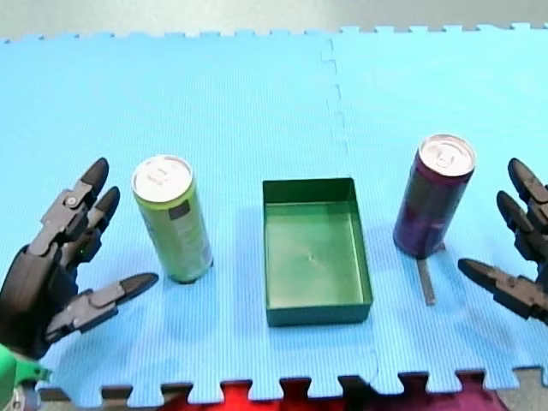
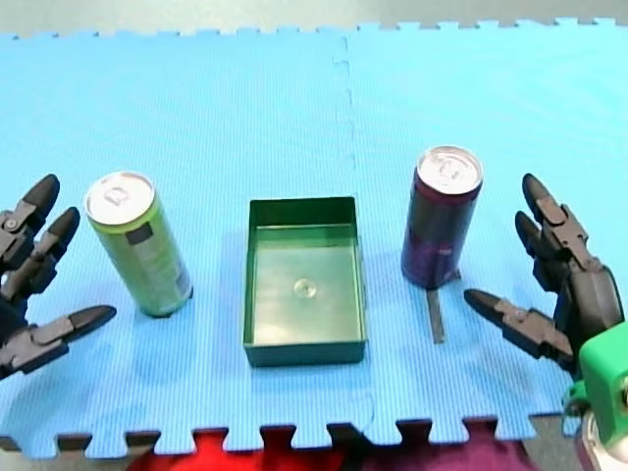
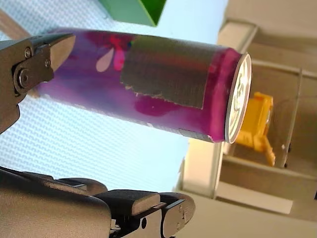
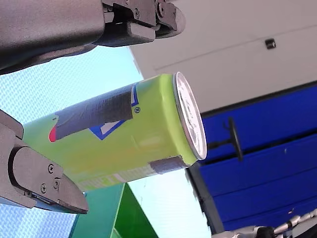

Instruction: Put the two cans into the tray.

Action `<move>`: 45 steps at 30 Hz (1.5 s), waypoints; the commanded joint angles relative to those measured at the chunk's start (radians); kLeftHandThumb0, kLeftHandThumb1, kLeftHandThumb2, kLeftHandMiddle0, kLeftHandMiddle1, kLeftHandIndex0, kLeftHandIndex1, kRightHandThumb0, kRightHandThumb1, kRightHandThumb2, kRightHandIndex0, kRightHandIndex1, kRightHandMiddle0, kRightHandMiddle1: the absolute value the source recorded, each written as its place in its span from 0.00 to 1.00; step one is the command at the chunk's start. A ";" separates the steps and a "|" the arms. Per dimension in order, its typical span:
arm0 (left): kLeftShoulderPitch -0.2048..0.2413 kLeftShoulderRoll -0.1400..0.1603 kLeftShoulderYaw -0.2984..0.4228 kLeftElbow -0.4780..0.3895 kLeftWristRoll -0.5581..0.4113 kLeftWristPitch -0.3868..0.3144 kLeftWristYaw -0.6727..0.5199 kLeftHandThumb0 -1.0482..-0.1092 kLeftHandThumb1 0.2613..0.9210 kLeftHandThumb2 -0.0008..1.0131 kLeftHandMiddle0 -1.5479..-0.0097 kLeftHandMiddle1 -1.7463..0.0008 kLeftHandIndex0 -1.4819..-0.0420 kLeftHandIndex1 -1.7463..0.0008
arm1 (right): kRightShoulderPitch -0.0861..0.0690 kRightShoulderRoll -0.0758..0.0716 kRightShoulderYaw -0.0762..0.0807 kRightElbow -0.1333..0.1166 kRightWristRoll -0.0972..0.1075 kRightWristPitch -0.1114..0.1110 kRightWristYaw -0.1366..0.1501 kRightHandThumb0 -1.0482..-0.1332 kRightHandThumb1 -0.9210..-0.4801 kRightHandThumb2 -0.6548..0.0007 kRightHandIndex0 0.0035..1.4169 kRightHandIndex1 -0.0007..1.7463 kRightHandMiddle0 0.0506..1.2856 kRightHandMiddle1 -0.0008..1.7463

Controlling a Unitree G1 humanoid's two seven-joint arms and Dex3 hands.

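Standing upright on a blue foam jigsaw mat are two cans, one to each side of one green rectangular open-topped tray. The lime-green aluminium can is left of the tray and the purple aluminium can is right of it, each separated from the tray wall by a strip of mat. One small grey strip lies at the purple can's near side. The left hand is just left of the lime-green can, uncurled and holding nothing. The right hand is just right of the purple can, likewise uncurled and holding nothing. The mat's toothed near edge runs just near of the tray, and wide mat stretches on the far side.
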 commanded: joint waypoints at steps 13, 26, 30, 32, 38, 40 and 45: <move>0.000 0.003 0.007 -0.004 -0.010 0.006 -0.013 0.00 0.75 0.00 0.88 1.00 0.93 1.00 | -0.040 0.009 0.003 0.048 0.005 -0.008 0.023 0.38 0.44 1.00 0.21 0.00 0.17 0.00; 0.000 -0.003 0.010 -0.001 -0.009 0.000 -0.014 0.00 0.75 0.00 0.88 1.00 0.92 1.00 | -0.047 0.017 0.006 0.060 0.001 -0.019 0.027 0.38 0.44 1.00 0.20 0.00 0.17 0.00; 0.000 -0.004 0.011 -0.001 -0.010 -0.001 -0.016 0.00 0.75 0.00 0.88 1.00 0.92 1.00 | -0.049 0.019 0.008 0.061 0.001 -0.019 0.030 0.38 0.44 1.00 0.21 0.00 0.17 0.00; 0.000 -0.004 0.012 0.001 -0.011 -0.002 -0.018 0.00 0.75 0.00 0.88 1.00 0.92 1.00 | -0.050 0.019 0.008 0.063 0.001 -0.019 0.032 0.38 0.44 1.00 0.21 0.00 0.17 0.00; 0.001 -0.005 0.013 -0.002 -0.011 -0.001 -0.019 0.00 0.74 0.00 0.88 1.00 0.92 1.00 | -0.052 0.021 0.010 0.062 0.003 -0.016 0.035 0.38 0.44 1.00 0.21 0.00 0.17 0.00; 0.002 -0.005 0.013 -0.003 -0.012 0.000 -0.020 0.00 0.74 0.00 0.88 1.00 0.92 1.00 | -0.053 0.021 0.010 0.062 0.003 -0.015 0.036 0.38 0.43 1.00 0.21 0.00 0.17 0.00; 0.002 -0.005 0.014 -0.003 -0.016 0.001 -0.025 0.00 0.74 0.00 0.88 1.00 0.92 1.00 | -0.064 0.023 0.011 0.071 0.000 -0.009 0.032 0.37 0.43 1.00 0.21 0.00 0.18 0.00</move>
